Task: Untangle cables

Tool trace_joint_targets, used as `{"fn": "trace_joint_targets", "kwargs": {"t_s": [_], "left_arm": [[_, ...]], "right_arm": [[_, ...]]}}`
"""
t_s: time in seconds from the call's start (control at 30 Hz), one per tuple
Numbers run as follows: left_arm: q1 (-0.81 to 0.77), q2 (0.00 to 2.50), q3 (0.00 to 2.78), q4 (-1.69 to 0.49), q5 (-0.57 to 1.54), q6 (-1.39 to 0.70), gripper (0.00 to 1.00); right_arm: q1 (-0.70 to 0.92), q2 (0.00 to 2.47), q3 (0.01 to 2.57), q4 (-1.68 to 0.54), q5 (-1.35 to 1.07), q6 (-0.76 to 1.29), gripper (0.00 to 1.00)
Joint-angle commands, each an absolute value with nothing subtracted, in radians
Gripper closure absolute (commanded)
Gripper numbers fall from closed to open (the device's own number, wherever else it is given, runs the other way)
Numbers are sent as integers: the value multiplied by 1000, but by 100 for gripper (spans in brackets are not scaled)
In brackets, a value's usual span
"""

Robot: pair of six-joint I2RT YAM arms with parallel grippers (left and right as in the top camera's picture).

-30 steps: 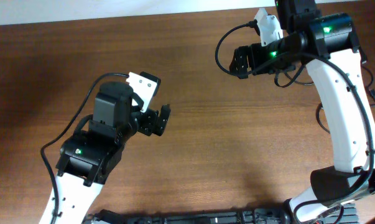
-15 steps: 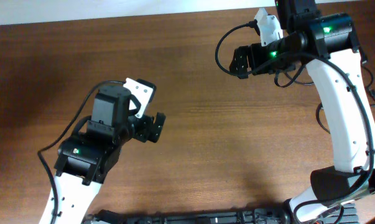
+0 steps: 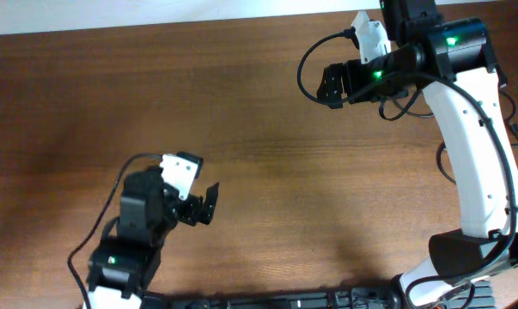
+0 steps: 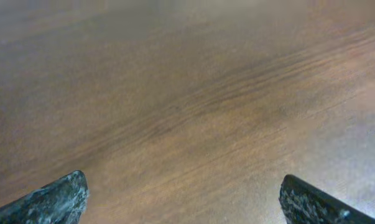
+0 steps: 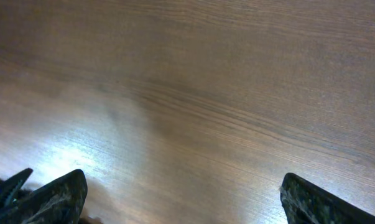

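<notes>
The cables are in sight in the overhead view; the wrist views show mostly bare brown wood. In the overhead view my left gripper [image 3: 204, 206] hangs open over the table's near left part, with nothing between its fingers. My right gripper [image 3: 329, 86] is open at the far right, pointing left, also with nothing in it. The left wrist view shows the left gripper [image 4: 182, 190] with both dark fingertips wide apart over plain wood. It is the same for the right gripper [image 5: 182, 183] in the right wrist view.
The wooden table [image 3: 267, 163] fills the overhead view, with a pale strip along its far edge [image 3: 155, 13]. A black bar [image 3: 267, 300] lies along the near edge. The right arm's own thick black wire [image 3: 303, 64] loops beside its wrist. A small dark shape [image 5: 4, 186] sits at the lower left; I cannot tell what it is.
My left arm has drawn back toward the near left edge, its gripper staying open. The right arm has not moved.
</notes>
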State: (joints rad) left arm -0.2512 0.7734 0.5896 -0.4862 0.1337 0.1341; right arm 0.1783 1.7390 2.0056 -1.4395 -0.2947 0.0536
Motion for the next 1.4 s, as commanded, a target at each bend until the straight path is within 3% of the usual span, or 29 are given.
{"fn": "trace_joint_targets", "kwargs": {"t_s": [0.0, 0.2, 0.5, 0.8, 1.03, 1.37], "left_arm": [[-219, 688, 495, -406, 190, 159, 1], [-179, 569, 357, -233, 206, 148, 1], [-112, 340, 9, 257, 206, 142, 1], [-31, 199, 9, 183, 178, 117, 1], [32, 1, 8, -65, 168, 54, 1], [38, 4, 8, -70, 149, 53, 1]], "right_arm": [[183, 1749, 2006, -1438, -303, 61, 1], [183, 1749, 2006, -1438, -303, 61, 1], [183, 1749, 2006, -1438, -303, 61, 1], [183, 1749, 2006, -1438, -303, 61, 1], [183, 1749, 2006, -1438, -303, 61, 1], [183, 1749, 2006, -1438, -303, 61, 1]]}}
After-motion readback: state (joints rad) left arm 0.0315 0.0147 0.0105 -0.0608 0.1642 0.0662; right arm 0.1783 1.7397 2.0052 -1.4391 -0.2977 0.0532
